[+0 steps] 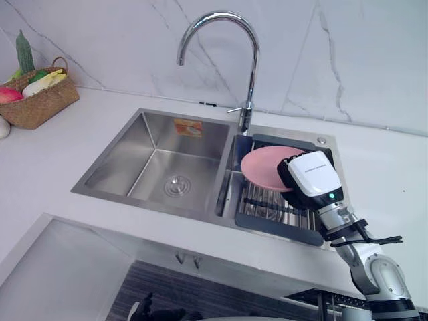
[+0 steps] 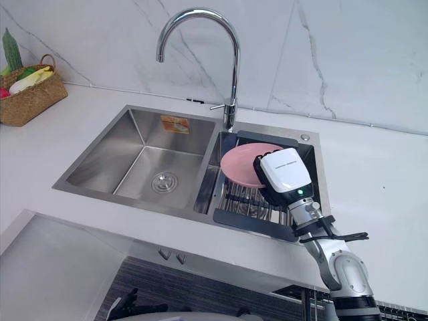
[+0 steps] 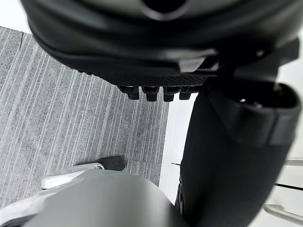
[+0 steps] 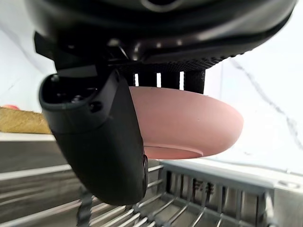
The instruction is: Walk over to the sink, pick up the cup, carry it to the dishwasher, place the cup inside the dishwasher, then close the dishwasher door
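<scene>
over the right basin: right hand (image 1: 311, 175) sits above a dark dish rack (image 1: 274, 212), its white back turned up.
pink bowl (image 1: 262, 167): the only dish here, more bowl than cup; it is held above the rack, in the right half of the sink (image 1: 120, 164), right against the right hand.
right hand's grip: the hand reaches across the bowl's rim; it grasps the bowl.
left hand (image 3: 227, 156): hangs low above a grey striped floor (image 3: 71, 118), relaxed, holding nothing.
left basin: steel, with a round drain (image 1: 177, 185).
tap (image 1: 251, 60): tall curved neck, standing behind the divider between the basins.
basket (image 1: 40, 100): woven, with fruit and vegetables, far left on the white counter (image 1: 388, 174), well apart from the sink.
</scene>
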Motion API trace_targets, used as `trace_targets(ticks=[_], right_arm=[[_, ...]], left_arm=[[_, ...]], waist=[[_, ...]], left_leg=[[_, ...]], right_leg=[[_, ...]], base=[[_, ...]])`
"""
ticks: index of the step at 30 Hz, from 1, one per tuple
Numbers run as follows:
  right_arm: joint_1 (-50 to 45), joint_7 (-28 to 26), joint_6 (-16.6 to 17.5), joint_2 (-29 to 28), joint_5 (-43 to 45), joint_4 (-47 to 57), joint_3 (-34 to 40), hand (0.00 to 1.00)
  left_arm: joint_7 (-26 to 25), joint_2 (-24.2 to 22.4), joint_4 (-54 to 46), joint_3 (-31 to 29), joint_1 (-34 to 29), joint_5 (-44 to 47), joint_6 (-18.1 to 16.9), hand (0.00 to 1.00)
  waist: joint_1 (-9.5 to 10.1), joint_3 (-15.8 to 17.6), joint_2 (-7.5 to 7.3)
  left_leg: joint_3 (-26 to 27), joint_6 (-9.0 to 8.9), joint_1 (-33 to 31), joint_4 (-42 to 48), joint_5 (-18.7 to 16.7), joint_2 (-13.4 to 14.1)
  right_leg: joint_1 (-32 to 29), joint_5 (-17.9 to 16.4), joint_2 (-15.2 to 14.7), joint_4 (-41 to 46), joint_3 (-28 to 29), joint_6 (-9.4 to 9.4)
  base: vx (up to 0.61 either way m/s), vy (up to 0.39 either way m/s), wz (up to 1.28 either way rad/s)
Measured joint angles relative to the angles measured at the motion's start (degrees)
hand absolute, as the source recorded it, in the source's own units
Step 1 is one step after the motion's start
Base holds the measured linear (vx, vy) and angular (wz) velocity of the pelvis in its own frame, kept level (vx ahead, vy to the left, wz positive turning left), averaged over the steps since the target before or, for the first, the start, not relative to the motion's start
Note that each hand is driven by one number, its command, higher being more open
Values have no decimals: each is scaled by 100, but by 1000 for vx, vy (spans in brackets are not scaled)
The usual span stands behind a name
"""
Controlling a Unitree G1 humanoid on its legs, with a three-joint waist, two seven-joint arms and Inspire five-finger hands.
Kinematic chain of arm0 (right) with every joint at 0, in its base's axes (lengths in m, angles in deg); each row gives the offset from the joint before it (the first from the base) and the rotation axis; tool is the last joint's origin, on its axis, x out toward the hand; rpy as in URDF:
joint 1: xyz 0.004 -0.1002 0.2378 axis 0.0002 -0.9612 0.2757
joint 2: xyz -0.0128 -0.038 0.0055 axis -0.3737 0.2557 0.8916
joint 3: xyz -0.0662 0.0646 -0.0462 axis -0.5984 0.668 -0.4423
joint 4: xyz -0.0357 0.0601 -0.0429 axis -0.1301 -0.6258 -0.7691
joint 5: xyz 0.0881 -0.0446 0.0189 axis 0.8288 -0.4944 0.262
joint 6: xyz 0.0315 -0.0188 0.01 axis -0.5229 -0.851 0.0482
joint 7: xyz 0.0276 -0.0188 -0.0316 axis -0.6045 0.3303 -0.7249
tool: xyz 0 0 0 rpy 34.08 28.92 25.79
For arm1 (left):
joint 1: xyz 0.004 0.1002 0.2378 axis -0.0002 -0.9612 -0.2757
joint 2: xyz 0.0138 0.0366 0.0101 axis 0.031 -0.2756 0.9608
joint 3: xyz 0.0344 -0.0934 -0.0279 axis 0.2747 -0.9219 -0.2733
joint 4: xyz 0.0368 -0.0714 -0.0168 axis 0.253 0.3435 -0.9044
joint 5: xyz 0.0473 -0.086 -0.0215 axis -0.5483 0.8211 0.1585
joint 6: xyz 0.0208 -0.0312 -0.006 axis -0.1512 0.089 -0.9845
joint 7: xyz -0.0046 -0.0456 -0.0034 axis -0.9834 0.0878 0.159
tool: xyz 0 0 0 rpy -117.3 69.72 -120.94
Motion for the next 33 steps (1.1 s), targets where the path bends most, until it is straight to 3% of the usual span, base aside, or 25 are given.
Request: trace_targets(ticks=[6, 7, 9, 10, 11, 15, 17, 18, 19, 20, 21, 22, 23, 24, 25, 26, 28, 29, 31, 32, 33], right_arm=[[-226, 13, 2, -115, 162, 558, 629, 0], [-199, 22, -12, -174, 210, 604, 710, 0], [-147, 32, 13, -175, 218, 628, 712, 0], [-146, 45, 20, -150, 231, 758, 722, 0], [-146, 132, 48, -111, 295, 875, 756, 0], [-154, 314, -46, 150, 437, 1004, 1298, 0], [-147, 312, -336, 238, 584, 876, 1608, 0], [-59, 314, -639, 218, 678, 724, 1771, 0], [53, 320, -701, 209, 678, 688, 1743, 0], [128, 343, -714, 194, 676, 649, 1698, 0], [340, 510, -678, 195, 662, 528, 1474, 0], [440, 585, -639, 204, 654, 519, 1341, 0], [643, 663, -543, 238, 643, 413, 1141, 0], [785, 699, -477, 208, 634, 305, 1016, 0], [1070, 720, -447, 168, 599, 107, 877, 0], [1184, 759, -417, 153, 585, -139, 853, 0], [1204, 760, -388, 164, 539, -421, 832, 0], [1211, 754, -371, 165, 540, -507, 775, 0], [1155, 746, -254, 164, 558, -502, 742, 0], [1107, 746, -220, 153, 559, -495, 767, 0], [1025, 744, -189, 143, 555, -451, 842, 0]], left_arm=[[-4, -33, 1, -12, -99, 83, -165, 100], [6, -59, 1, -30, -131, 84, -230, 100], [2, -118, -137, -85, -258, 108, -367, 100], [-8, -175, -250, -85, -332, 106, -446, 100], [-9, -189, -303, -64, -324, 99, -398, 100], [191, -129, -337, -31, -238, 67, -300, 100], [278, -61, -332, -5, -201, 77, -253, 100], [312, -117, -303, -101, -187, 104, -226, 100], [298, -164, -301, -207, -187, 119, -218, 100], [280, -208, -286, -303, -208, 173, -206, 100], [162, -243, -300, -395, -306, 562, -139, 100], [154, -225, -319, -491, -312, 793, -80, 100], [161, -268, -336, -658, -280, 962, -59, 100], [156, -272, -362, -703, -287, 1008, -65, 100], [72, -304, -287, -754, -270, 1111, 9, 100], [-36, -336, -240, -798, -235, 1254, 18, 100], [-105, -243, -216, -783, -224, 1466, 90, 100], [-94, -117, -299, -610, -185, 1465, 95, 100], [-202, 77, -143, -718, -259, 1481, 222, 100], [-218, 176, -93, -754, -334, 1474, 214, 100], [-213, 189, -91, -757, -396, 1448, 156, 100]], waist=[[-22, 34, 34], [1, 113, 49], [41, 166, 83], [52, 202, 146], [29, 201, 205], [-269, 225, 216], [-315, 295, 138], [-252, 389, 164], [-207, 459, 170], [-208, 457, 186], [-194, 448, 162], [-143, 432, 61], [-89, 463, -17], [-21, 478, -48], [120, 438, 60], [255, 491, -60], [409, 462, -130], [500, 451, -165], [456, 439, -243], [406, 410, -272], [394, 396, -271]], left_leg=[[60, -16, 145, 22, -66, 32], [195, -25, 298, 155, -194, 83], [510, -62, 235, 1113, -808, 246], [543, -124, 85, 1870, -1176, 372], [387, -164, 27, 2198, -1328, 440], [298, -144, 21, 1652, -1315, 369], [588, -124, -69, 1580, -1301, 337], [1234, 11, -65, 1494, -1209, 512], [1538, 11, 4, 1419, -1209, 595], [1879, 7, 47, 1391, -1207, 694], [2410, -5, 125, 1453, -1206, 860], [2647, -35, 39, 1724, -1264, 874], [2581, 123, -216, 1991, -1336, 924], [2380, 164, -304, 1852, -1383, 765], [2439, 281, -192, 694, -801, 591], [2913, 107, -20, 592, -501, 631], [3206, 91, 21, 661, -512, 736], [3469, 89, 50, 819, -513, 889], [3587, -73, 160, 1070, -593, 1018], [3581, -261, 171, 1192, -639, 1104], [3573, -388, 141, 1202, -608, 1168]], right_leg=[[50, -105, 5, 159, 67, -10], [10, -297, 15, 496, 233, -22], [-132, -690, 88, 1165, 658, -44], [-270, -875, 204, 1531, 1024, -76], [-433, -906, 330, 1708, 1391, -95], [-1044, -543, 451, 1678, 2139, -28], [-1302, -353, 471, 1606, 2414, 37], [-1292, -208, 386, 1306, 1907, -225], [-1375, -450, 234, 1719, 1172, -475], [-1434, -647, 44, 2115, 502, -607], [-1321, -870, -348, 2650, -741, -807], [-1265, -666, -332, 2558, -1119, -825], [-1412, -514, -274, 2492, -1347, -1102], [-1434, -338, -163, 2141, -1152, -1349], [-1225, -138, 196, 1342, -913, -1332], [-1065, -677, -106, 1852, -1256, -1165], [-653, -708, -473, 1653, -1538, -859], [-429, -405, -690, 1223, -1582, -550], [-231, 476, -823, 870, -1400, -417], [-112, 291, -744, 667, -1283, -127], [-38, 265, -602, 361, -1251, -4]], base=[[-1, 2, -7], [-17, 18, -70], [-14, 30, -109], [7, 38, -157], [1, 38, -166], [-19, 17, -122], [-84, 76, -102], [-111, 61, -131], [-146, 65, -131], [-24, 45, -136], [-9, 46, -151], [31, 8, -177], [-44, -25, -146], [-191, 15, -175], [-245, 57, -187], [-198, 44, -168], [-66, -130, -123], [-103, -317, -127], [-89, -335, -85], [-56, -417, -58], [-59, -409, -49]])
